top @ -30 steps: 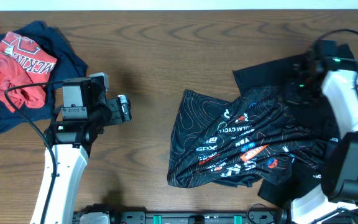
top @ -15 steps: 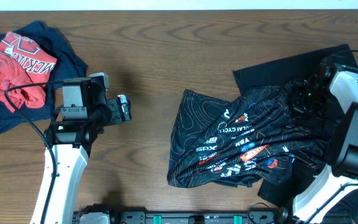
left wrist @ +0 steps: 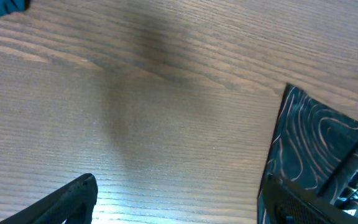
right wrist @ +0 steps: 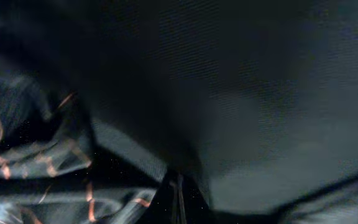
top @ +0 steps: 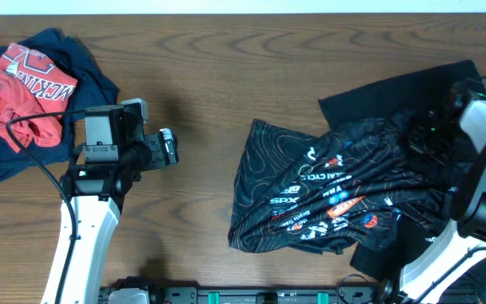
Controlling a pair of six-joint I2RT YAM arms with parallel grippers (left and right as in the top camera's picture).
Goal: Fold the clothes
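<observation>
While my right gripper [top: 426,135] presses on the black jersey [top: 310,198], crumpled at right, and my left gripper [top: 169,148] hangs wide open over the table [top: 226,84], I judge I'm flattening; next needs a corner gripped.

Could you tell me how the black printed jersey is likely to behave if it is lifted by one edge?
Probably floppy: the jersey lies in crumpled folds, so it should drape and hang. It looks thin and light, likely sliding easily over the wooden table when pulled.
</observation>
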